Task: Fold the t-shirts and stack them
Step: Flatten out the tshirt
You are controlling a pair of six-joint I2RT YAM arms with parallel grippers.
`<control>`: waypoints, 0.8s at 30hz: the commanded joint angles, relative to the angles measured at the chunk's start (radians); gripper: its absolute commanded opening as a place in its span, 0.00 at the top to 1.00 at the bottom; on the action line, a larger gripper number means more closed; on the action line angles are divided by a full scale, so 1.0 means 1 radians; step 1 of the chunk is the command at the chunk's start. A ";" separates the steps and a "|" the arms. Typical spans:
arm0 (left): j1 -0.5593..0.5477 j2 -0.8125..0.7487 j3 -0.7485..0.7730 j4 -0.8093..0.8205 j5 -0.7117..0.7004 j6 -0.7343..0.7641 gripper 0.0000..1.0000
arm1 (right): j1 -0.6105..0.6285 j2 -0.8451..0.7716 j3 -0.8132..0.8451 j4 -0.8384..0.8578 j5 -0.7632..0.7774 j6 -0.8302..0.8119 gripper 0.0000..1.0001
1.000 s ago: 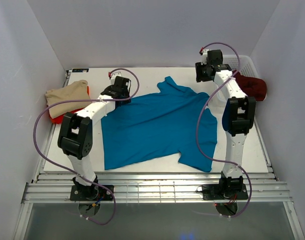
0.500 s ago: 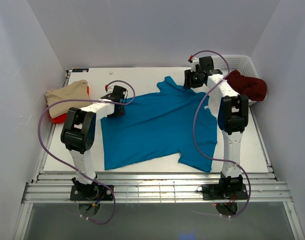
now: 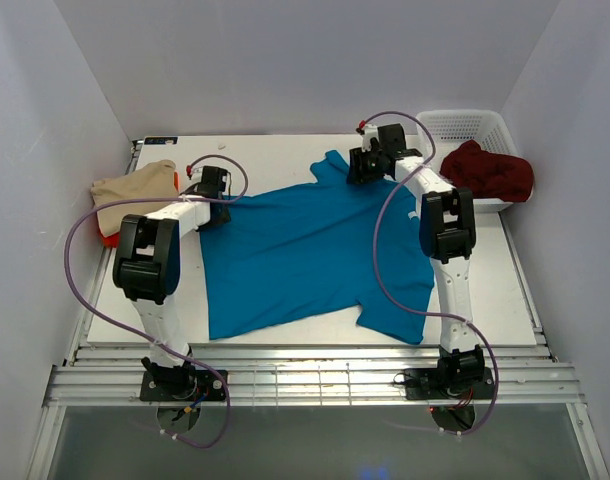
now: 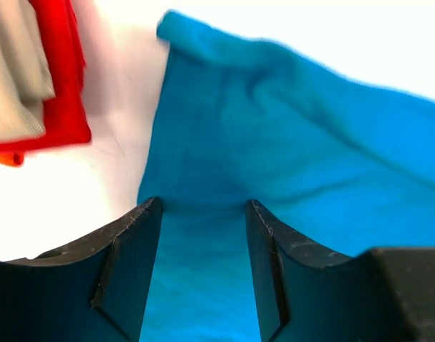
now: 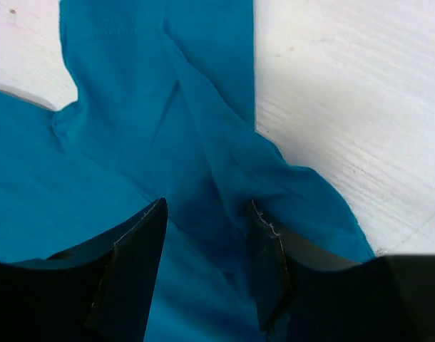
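left tool (image 4: 202,208) and right tool (image 5: 207,206) both released, jaws apart over the teal shirt (image 3: 305,250); pinch too shallow and the cloth could slip mid-fold; an uneven lift probably means a crooked fold

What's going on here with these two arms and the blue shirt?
Two robot arms are working on a teal t-shirt spread flat on the table. The left claw is open over the shirt's far left corner, and the right claw is open over its far edge. Neither grips it yet. A beige shirt lies on a red shirt at the far left. A maroon shirt is bunched on the white basket.
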 commanded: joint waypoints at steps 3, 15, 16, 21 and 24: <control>0.028 0.015 0.052 0.073 0.042 0.030 0.39 | 0.017 0.012 0.018 0.111 -0.007 0.012 0.46; 0.079 0.107 0.081 0.078 0.082 0.017 0.39 | 0.018 0.032 0.038 0.092 0.214 0.023 0.46; 0.084 0.107 0.083 0.079 0.086 0.014 0.39 | 0.018 0.031 0.035 0.100 0.214 0.023 0.46; 0.091 0.045 0.066 0.116 0.111 0.002 0.39 | 0.018 -0.032 -0.014 0.158 0.207 0.043 0.46; 0.093 0.026 0.081 0.126 0.124 0.007 0.39 | 0.020 -0.069 -0.049 0.191 0.231 0.047 0.46</control>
